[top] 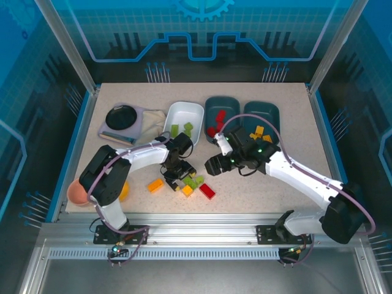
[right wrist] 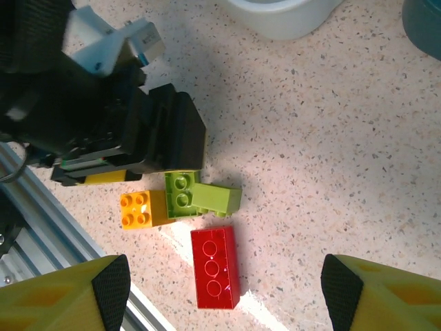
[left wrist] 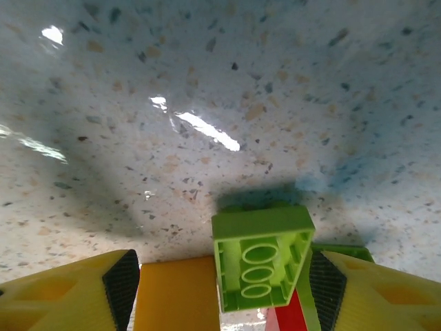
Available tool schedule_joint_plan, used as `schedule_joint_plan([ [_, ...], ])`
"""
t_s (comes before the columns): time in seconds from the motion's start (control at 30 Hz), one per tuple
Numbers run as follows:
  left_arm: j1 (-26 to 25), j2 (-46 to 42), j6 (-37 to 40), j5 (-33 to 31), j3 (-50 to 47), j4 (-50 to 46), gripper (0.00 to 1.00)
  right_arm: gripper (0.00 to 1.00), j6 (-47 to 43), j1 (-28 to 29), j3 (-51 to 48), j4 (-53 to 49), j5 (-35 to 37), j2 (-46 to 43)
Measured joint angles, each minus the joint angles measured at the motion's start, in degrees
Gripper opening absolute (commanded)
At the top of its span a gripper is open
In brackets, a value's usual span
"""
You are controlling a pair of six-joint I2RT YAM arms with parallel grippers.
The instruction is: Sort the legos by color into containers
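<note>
My left gripper (top: 174, 174) (left wrist: 224, 276) is down at a loose cluster of legos and stands open. A lime green brick (left wrist: 260, 255) tipped on its side lies between the fingers, close against the right pad (left wrist: 326, 281), with an orange brick (left wrist: 176, 293) beside it. My right gripper (top: 212, 165) (right wrist: 227, 293) hovers open above a red brick (right wrist: 215, 267) (top: 207, 191). The white tray (top: 195, 110) holds green bricks (top: 174, 130). The middle teal tray (top: 229, 104) holds red ones (top: 214, 125), and the right teal tray (top: 272, 113) holds orange ones (top: 258, 131).
Another orange brick (top: 155, 184) lies left of the cluster. A black bowl (top: 121, 116) sits on a lavender pad at the back left. An orange bowl (top: 78, 193) is at the near left edge. The metal rail (right wrist: 48, 200) runs just beside the bricks.
</note>
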Motion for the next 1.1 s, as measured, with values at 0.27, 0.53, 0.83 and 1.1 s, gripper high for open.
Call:
schedule_joint_plan([
  [0.27, -1.57, 2.86, -1.70, -0.07, 1.81, 0.26, 0.55, 0.76, 0.20, 0.02, -1.25, 0.66, -0.17, -3.74],
  [0.53, -2.27, 3.74, -2.69, -0.46, 3.02, -1.11, 0.37, 0.76, 0.90, 0.02, -2.69, 0.83, -0.22, -4.11],
  [0.83, -1.77, 1.88, 0.09, -6.58, 8.22, -3.43, 0.37, 0.75, 1.09, 0.00, -2.78, 0.76, -1.07, -6.60],
  [1.1, 9.20, -3.32, 7.61, -11.96, 22.97, -6.86, 0.37, 0.77, 3.65, -1.29, -1.25, 3.87, -3.76, -7.78],
])
